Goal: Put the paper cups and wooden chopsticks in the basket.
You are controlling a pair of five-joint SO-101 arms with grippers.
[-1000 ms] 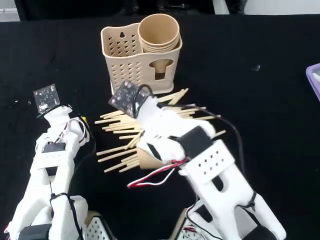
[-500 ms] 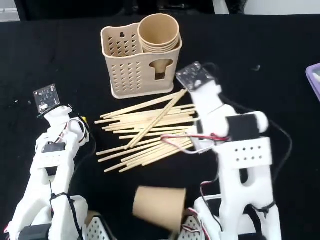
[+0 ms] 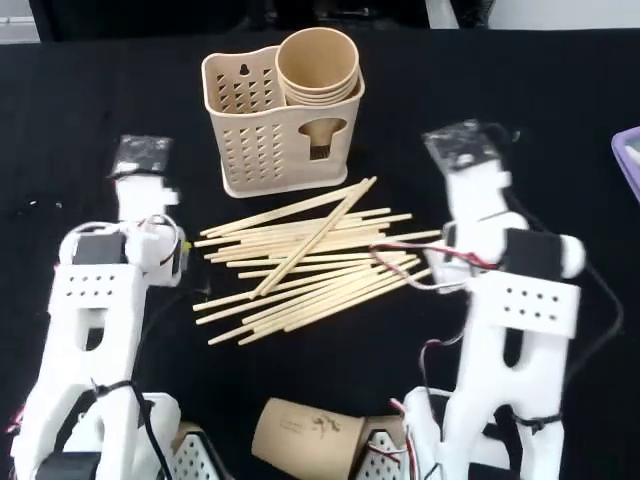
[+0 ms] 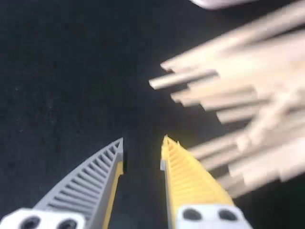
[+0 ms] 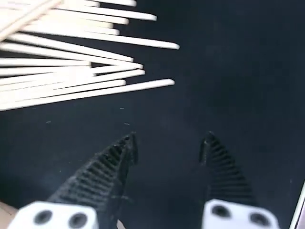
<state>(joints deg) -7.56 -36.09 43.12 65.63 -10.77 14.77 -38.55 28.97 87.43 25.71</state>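
Note:
A beige slotted basket stands at the back of the black table with a stack of paper cups in its right compartment. Several wooden chopsticks lie fanned out in front of it. One more paper cup lies on its side at the front edge, between the two arm bases. My left gripper hangs open over bare cloth just beside the left ends of the chopsticks. My right gripper is open too, above bare cloth just off the right ends of the chopsticks. Neither holds anything.
The left arm stands left of the pile and the right arm to its right. A purple object pokes in at the right edge. Red and white cables hang over the pile's right ends.
The right arm has swung from over the chopsticks to their right side. The loose cup has ended up on its side at the front edge. The left arm has risen and leaned toward the pile.

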